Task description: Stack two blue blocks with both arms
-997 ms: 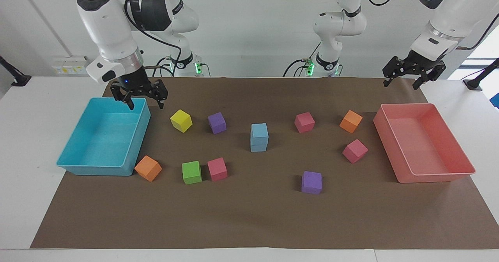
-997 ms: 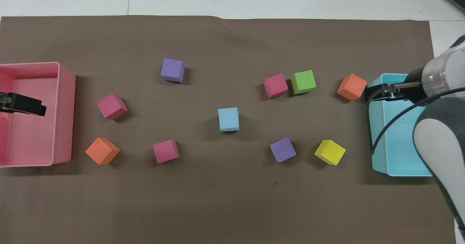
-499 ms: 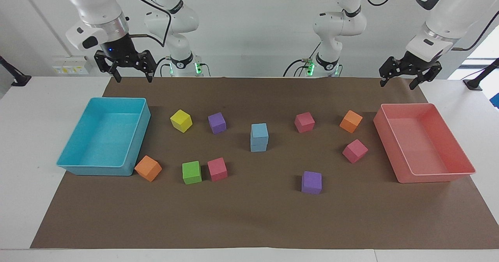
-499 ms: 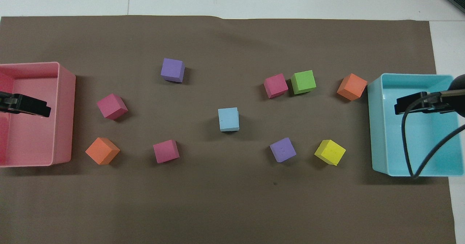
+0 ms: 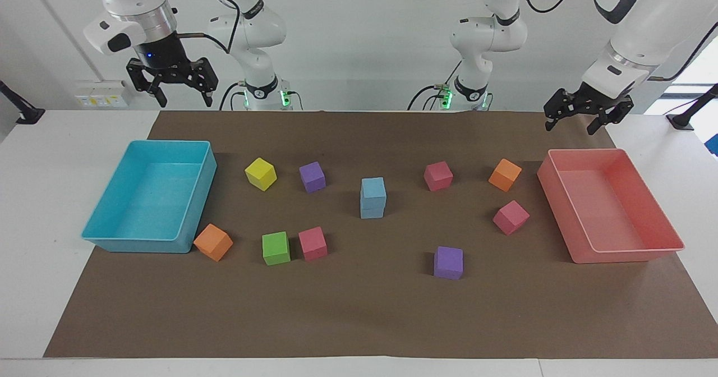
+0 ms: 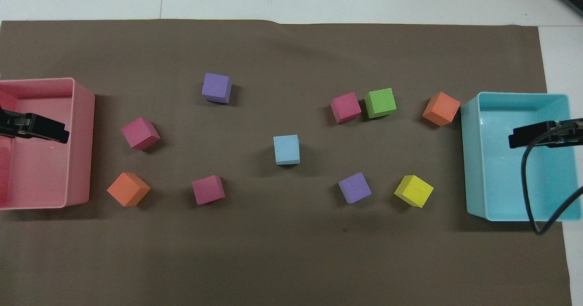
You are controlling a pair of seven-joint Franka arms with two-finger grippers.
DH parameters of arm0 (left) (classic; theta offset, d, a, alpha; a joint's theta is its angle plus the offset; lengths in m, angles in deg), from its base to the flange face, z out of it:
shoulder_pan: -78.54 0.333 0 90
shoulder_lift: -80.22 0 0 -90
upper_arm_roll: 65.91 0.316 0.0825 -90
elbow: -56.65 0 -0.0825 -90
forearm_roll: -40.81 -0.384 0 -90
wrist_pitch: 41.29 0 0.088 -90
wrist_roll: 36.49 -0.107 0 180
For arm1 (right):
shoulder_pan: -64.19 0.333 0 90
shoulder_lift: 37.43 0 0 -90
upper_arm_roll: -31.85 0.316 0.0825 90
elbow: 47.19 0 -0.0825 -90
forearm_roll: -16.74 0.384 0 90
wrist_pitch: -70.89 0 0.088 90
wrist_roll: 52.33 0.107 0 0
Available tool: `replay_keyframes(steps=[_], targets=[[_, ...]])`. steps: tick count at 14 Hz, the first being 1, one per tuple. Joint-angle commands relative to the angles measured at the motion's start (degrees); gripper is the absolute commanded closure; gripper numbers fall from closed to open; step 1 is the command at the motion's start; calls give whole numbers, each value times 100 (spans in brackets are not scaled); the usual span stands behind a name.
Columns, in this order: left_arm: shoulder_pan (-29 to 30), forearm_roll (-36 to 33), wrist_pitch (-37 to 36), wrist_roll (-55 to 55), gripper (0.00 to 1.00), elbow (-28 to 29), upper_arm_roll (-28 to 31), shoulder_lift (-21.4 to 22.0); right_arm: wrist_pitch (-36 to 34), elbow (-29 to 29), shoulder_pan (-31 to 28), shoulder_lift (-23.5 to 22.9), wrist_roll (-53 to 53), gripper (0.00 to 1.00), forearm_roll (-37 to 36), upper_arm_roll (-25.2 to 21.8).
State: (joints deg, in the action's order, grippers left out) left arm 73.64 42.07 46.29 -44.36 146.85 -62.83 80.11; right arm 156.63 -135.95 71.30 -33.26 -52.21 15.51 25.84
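Two light blue blocks stand stacked in the middle of the brown mat, the upper block (image 5: 373,188) squarely on the lower one (image 5: 372,210). From overhead only the top blue block (image 6: 287,150) shows. My right gripper (image 5: 184,100) hangs open and empty, high above the turquoise tray. My left gripper (image 5: 570,127) hangs open and empty high above the pink tray's inner side. Neither gripper touches the stack.
A turquoise tray (image 5: 134,246) lies at the right arm's end and a pink tray (image 5: 622,256) at the left arm's end. Scattered around the stack are yellow (image 5: 261,174), purple (image 5: 312,176), green (image 5: 276,248), orange and pink cubes.
My right gripper has risen from the turquoise tray's rim and drawn back toward the robots. My left gripper has shifted only slightly. The blue stack has not moved.
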Motion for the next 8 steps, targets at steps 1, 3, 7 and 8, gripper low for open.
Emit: replay_keyframes(steps=[1, 3, 7, 8], targets=[[-38, -39, -83, 84, 0, -100, 26, -32, -128, 52, -69, 136, -319, 0, -88, -58], [-38, -48, -109, 84, 0, -100, 35, -23, -137, 26, -69, 154, -320, 0, -52, -76], [-38, -48, -74, 93, 0, -100, 27, -32, -268, 25, -69, 154, -285, 0, 0, -68], [-38, -48, -83, 93, 0, -100, 26, -23, -277, 25, -61, 163, -285, 0, 9, -67]])
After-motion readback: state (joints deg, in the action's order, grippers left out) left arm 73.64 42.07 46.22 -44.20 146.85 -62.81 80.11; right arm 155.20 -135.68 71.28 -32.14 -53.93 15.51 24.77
